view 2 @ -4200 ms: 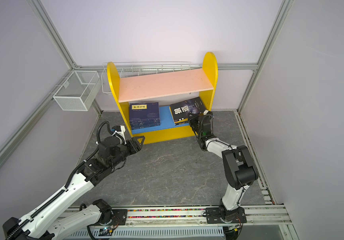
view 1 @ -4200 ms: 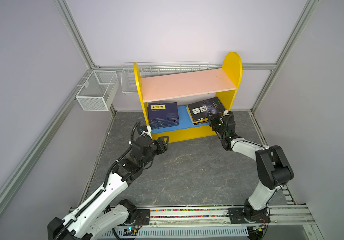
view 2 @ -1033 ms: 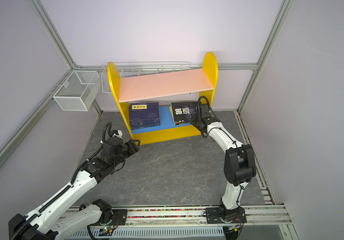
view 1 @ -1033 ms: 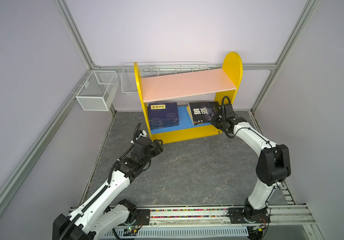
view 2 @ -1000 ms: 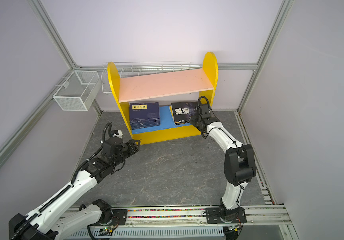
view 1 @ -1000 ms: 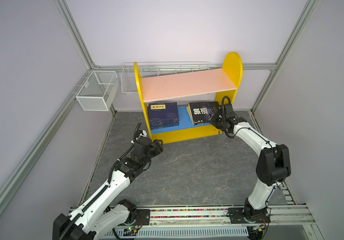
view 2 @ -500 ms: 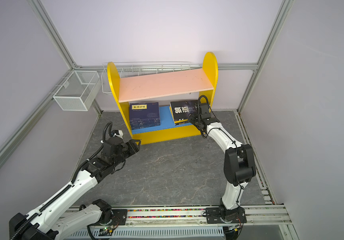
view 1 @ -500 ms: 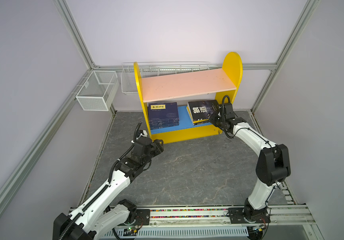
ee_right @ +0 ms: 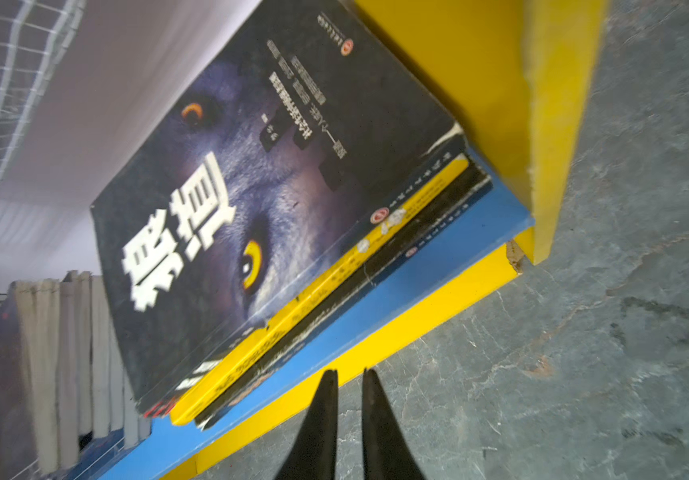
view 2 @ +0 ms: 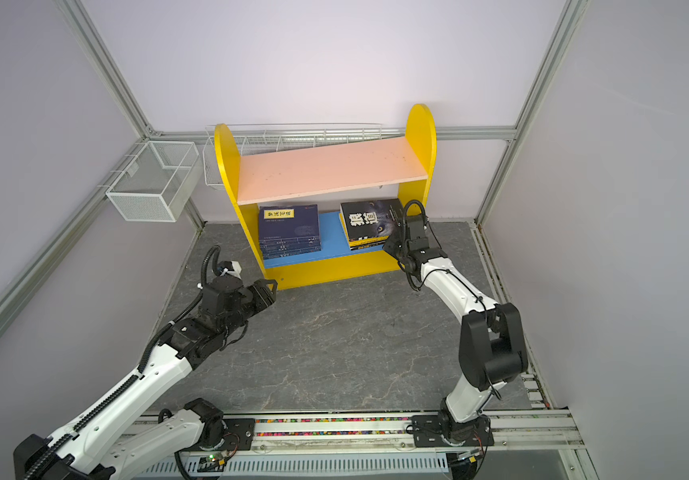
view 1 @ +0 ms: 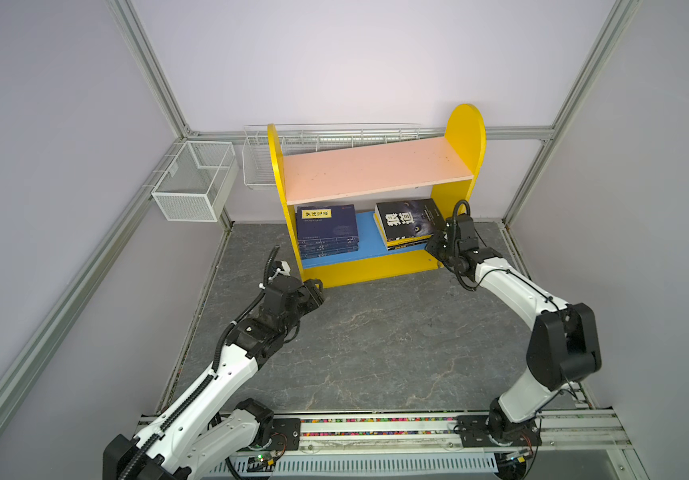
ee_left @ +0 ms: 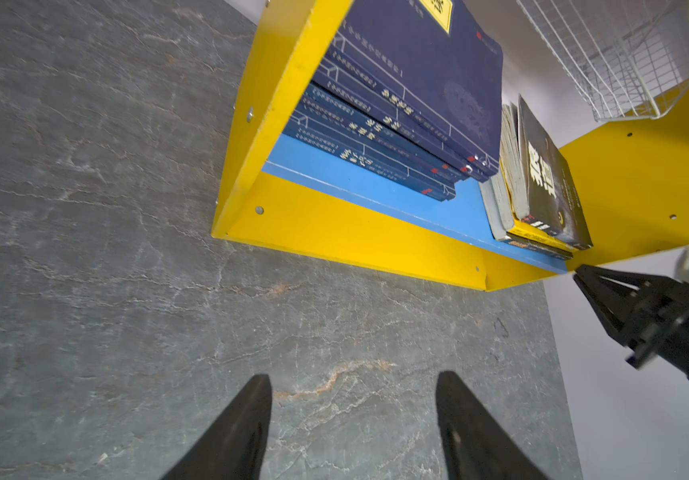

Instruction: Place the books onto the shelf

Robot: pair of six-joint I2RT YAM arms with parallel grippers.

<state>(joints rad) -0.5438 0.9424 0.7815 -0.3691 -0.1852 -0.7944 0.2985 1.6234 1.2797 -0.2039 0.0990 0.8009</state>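
Though its pink upper board lies bare, the shelf [view 1: 376, 174] in both top views holds all the books on its blue lower board, in two flat stacks: a navy stack [view 1: 326, 226] at left with a yellow title label, and a wolf-eye stack [view 1: 407, 218] at right. Two white wire baskets [view 1: 191, 183] on the walls stand empty.

Left wrist view: the left end effector [ee_left: 353, 415] is spread over the grey counter [ee_left: 126, 291], holding nothing; about five navy spines show.

Right wrist view: the right end effector [ee_right: 349, 382] is almost pressed together and empty, just before the blue board. The wolf-eye cover bears two large white Chinese characters and lies over a yellow and a black book.
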